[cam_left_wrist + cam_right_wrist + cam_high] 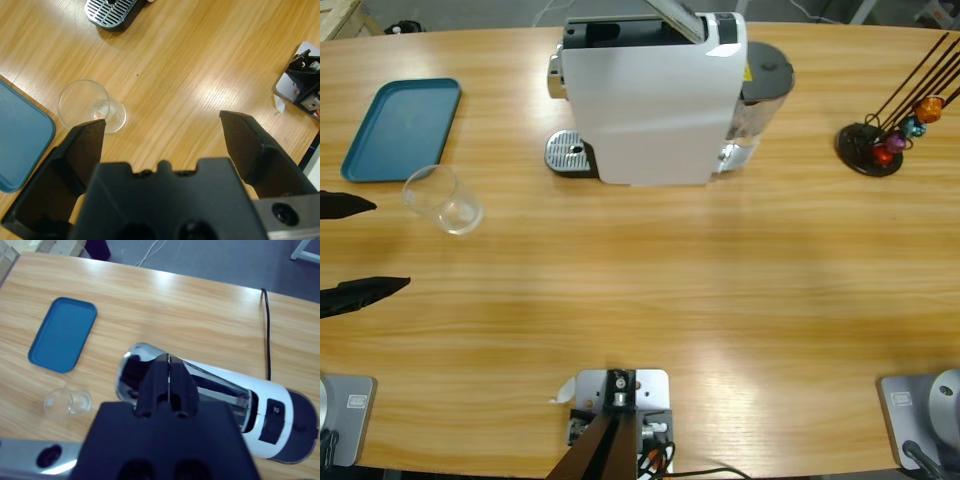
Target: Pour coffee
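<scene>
1. Glass [444,200]: empty and clear, standing upright at the frame's left, just right of the blue tray [400,128]; no coffee is visible anywhere.
2. My left claw [365,245]: jaws wide apart, holding nothing, beside the glass.
3. My right claw [169,385]: jaws together above the coffee machine [655,95].
4. Risk: the glass may tip over when I nudge it.
5. Hidden: the machine's spout.

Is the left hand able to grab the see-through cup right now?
Probably yes. The left hand is open and the empty cup stands just off one of its fingers, with bare table around it and nothing between them.
</scene>
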Robot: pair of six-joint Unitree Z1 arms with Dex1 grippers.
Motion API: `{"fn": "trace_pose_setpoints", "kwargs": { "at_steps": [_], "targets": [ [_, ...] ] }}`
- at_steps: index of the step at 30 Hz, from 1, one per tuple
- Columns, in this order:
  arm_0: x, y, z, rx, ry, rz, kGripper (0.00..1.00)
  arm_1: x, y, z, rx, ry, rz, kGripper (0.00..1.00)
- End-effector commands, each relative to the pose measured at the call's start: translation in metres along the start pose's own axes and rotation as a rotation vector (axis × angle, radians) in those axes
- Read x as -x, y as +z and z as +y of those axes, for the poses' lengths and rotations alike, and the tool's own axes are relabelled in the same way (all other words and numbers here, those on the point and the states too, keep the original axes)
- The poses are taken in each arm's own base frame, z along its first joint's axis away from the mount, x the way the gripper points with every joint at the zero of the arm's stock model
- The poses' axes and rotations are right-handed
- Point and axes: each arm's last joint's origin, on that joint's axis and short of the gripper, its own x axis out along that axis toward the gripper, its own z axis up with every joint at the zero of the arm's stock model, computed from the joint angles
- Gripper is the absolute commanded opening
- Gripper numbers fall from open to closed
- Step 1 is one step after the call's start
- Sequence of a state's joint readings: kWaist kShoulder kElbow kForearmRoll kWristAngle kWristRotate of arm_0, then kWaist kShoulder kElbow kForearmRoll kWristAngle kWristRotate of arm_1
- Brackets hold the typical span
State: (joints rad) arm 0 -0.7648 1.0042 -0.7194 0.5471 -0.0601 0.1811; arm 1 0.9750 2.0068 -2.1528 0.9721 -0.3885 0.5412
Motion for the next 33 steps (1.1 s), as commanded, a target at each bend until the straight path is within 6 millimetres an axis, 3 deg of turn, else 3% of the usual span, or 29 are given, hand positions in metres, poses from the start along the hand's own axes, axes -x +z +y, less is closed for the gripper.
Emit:
{"fn": "trace_pose_setpoints", "kwargs": {
  "at_steps": [1,6,13,23,33],
  "targets": [
    [-0.001,-0.009,-0.002,-0.004,0.0,0.003,0.987,-0.044,-0.034,0.022,0.044,0.015,0.109,0.0],
    [-0.001,-0.009,-0.002,-0.008,-0.002,0.007,0.989,-0.067,-0.054,0.02,0.05,0.004,0.126,0.0],
    [-0.003,-0.009,-0.002,-0.007,-0.002,0.013,0.991,-0.097,-0.098,0.011,-0.001,0.008,0.192,0.0],
    [0.0,-0.009,-0.003,-0.006,0.0,0.003,0.987,-0.138,-0.134,0.015,-0.008,0.018,0.335,0.0],
    [-0.002,-0.008,-0.002,-0.005,0.0,0.009,0.987,-0.154,-0.148,0.008,-0.046,-0.005,0.4,0.0]
  ]
}}
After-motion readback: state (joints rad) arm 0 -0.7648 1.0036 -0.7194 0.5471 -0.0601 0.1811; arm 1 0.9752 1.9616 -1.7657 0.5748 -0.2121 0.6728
